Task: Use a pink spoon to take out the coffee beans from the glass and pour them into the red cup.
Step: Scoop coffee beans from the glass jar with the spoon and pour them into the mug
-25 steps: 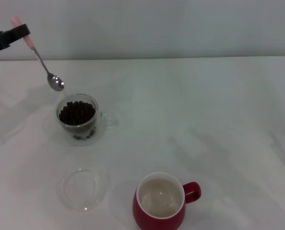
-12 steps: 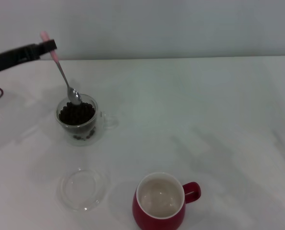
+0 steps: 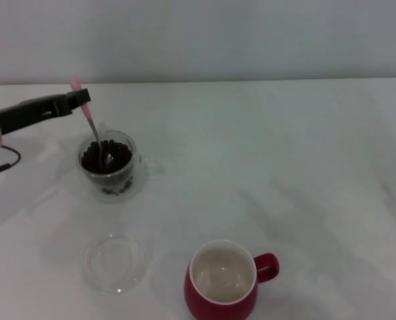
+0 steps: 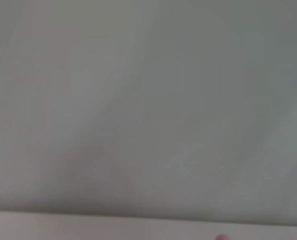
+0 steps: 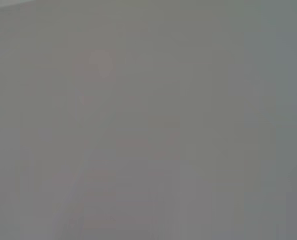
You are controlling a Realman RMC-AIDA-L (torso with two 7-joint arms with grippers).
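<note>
We are holding one spoon [image 3: 91,127] in the left gripper [image 3: 82,101], whose fingers are clamped on the pink handle end in the upper left of the head view. The spoon is slanting down to the right, and its metal bowl is sitting in the beans [image 3: 107,157] inside the glass [image 3: 109,167]. We are counting one glass, standing upright at left of centre, its clear handle pointing right. The beans are too many to count; they are filling the upper part of the glass, and a few are showing low against its wall. We are seeing one red cup [image 3: 223,287] at the bottom centre, upright, its cream inside showing, its handle pointing right, well apart from the glass. One clear dish [image 3: 115,262] is lying between them, at lower left. All are resting on one white table [image 3: 285,153]. We are not seeing the right gripper; its wrist view is showing only grey blur.
</note>
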